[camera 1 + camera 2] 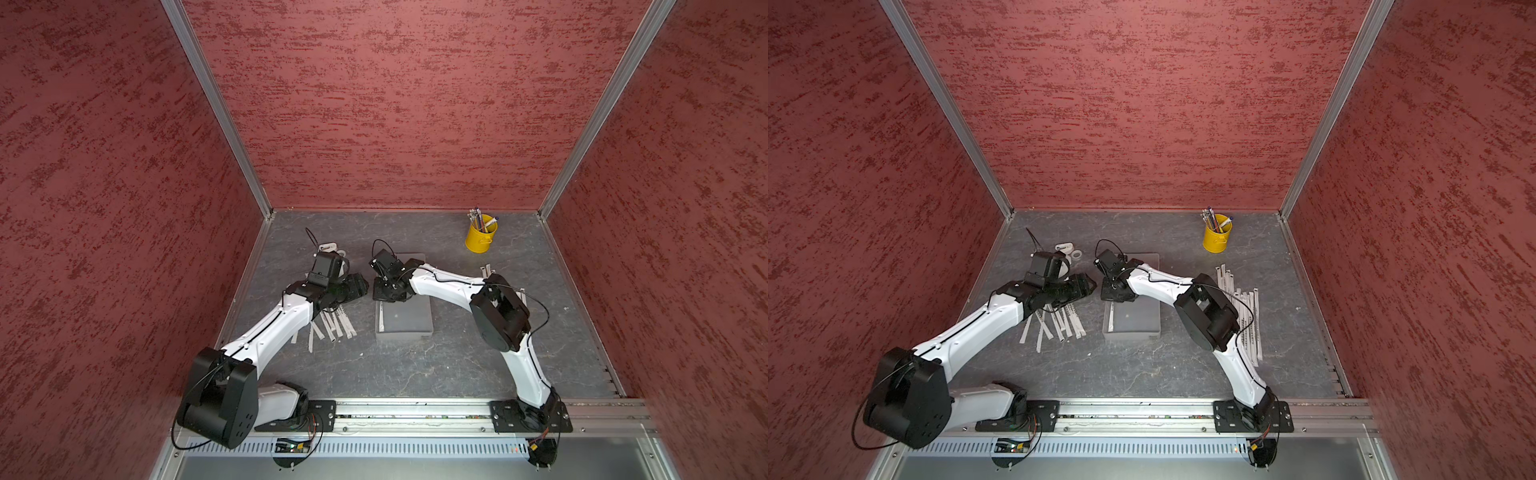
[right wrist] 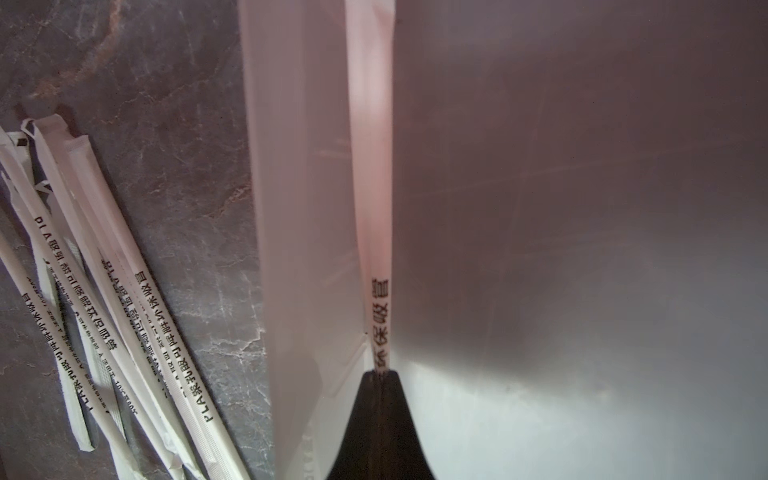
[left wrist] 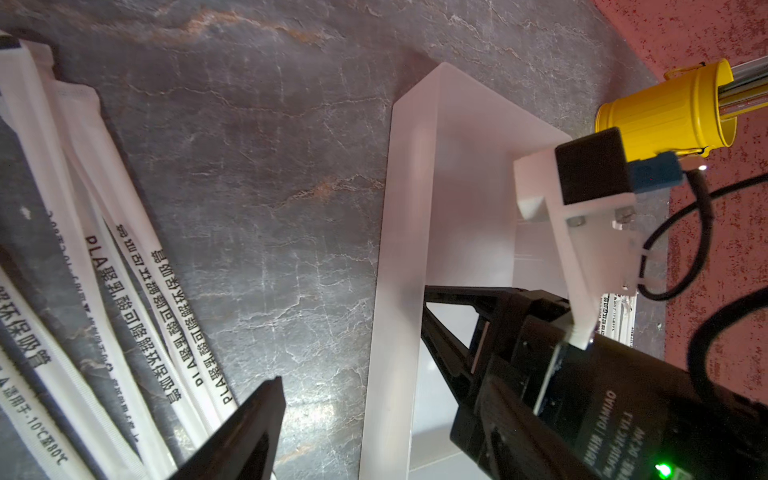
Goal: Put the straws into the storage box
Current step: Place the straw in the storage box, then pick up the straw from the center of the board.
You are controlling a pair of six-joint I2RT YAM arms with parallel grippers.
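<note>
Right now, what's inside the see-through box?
One straw lies along a side wall of the storage box, pinched by the right gripper. The near floor is otherwise bare. The right arm covers the far end, so that part is hidden.

The long thin white straws wear matt paper sleeves, crimped rough at the ends. The shallow rectangular storage box is frosted translucent plastic, smooth and faintly scuffed inside. Under the box, the grey tabletop looks like matt veined stone. Beyond the box, the round yellow bucket-shaped cup is glossy painted metal.
</note>
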